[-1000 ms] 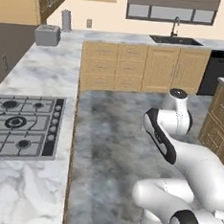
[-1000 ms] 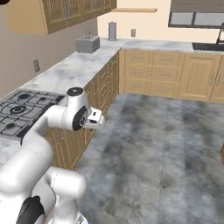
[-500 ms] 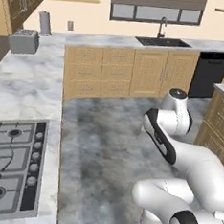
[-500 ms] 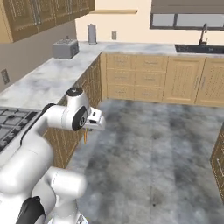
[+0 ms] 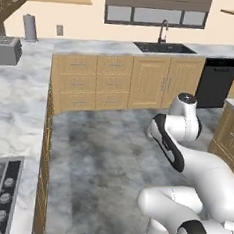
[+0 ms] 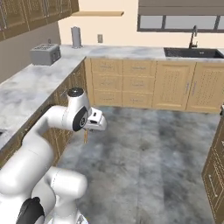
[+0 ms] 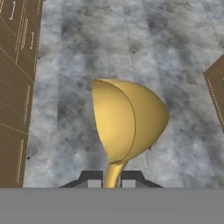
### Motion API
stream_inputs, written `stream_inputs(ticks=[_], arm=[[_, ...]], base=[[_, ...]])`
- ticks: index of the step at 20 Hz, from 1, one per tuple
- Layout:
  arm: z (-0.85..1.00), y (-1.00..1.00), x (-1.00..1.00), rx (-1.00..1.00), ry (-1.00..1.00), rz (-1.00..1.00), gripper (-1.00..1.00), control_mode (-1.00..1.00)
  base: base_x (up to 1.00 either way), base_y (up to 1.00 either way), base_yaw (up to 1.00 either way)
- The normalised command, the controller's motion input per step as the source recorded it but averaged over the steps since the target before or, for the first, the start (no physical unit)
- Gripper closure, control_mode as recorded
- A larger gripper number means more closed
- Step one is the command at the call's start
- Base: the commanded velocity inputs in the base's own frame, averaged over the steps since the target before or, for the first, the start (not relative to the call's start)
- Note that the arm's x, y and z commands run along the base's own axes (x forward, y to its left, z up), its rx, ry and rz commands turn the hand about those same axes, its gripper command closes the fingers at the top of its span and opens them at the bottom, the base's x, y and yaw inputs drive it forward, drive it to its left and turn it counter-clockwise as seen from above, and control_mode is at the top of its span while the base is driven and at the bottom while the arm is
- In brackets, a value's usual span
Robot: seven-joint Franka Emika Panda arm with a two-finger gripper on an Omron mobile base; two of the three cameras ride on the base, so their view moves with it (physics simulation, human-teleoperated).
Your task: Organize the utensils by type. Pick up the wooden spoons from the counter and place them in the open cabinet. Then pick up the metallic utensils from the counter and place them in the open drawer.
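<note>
Room: you face a kitchen floor (image 5: 106, 153) of grey stone, with tan base cabinets and a sink along the far wall.
Counter (image 6: 30, 85): white marble runs along the robot's left; a toaster (image 6: 45, 54) sits on it far back.
Pincer (image 7: 112, 181): nearly closed, its two tips pinching the thin stem of the gold utensil (image 7: 127, 120).
Gold utensil: held off the counter, over the floor; in the right base view (image 6: 85, 136) it hangs below the hand.
Long axis: stem runs straight out from between the tips, bowl leading.
Drawer: I cannot tell where it lies from here; you likely must drive on before lowering.
</note>
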Motion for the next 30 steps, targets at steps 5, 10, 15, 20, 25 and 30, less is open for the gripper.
stream_inputs(ticks=[5,10,15,20,25,30], arm=[[0.00,0.00,0.00,0.00,0.00,0.00,1.00,1.00],[0.00,0.00,0.00,0.00,0.00,0.00,1.00,1.00],[0.00,0.00,0.00,0.00,0.00,0.00,1.00,1.00],[0.00,0.00,0.00,0.00,0.00,0.00,1.00,1.00],[0.00,0.00,0.00,0.00,0.00,0.00,1.00,1.00],[0.00,0.00,0.00,0.00,0.00,0.00,1.00,1.00]], base=[[0.75,-0.35,-0.20],[0.75,-0.32,-0.23],[0.78,-0.28,-0.26],[0.81,-0.23,-0.26],[0.86,-0.18,-0.23],[0.89,-0.19,-0.20]])
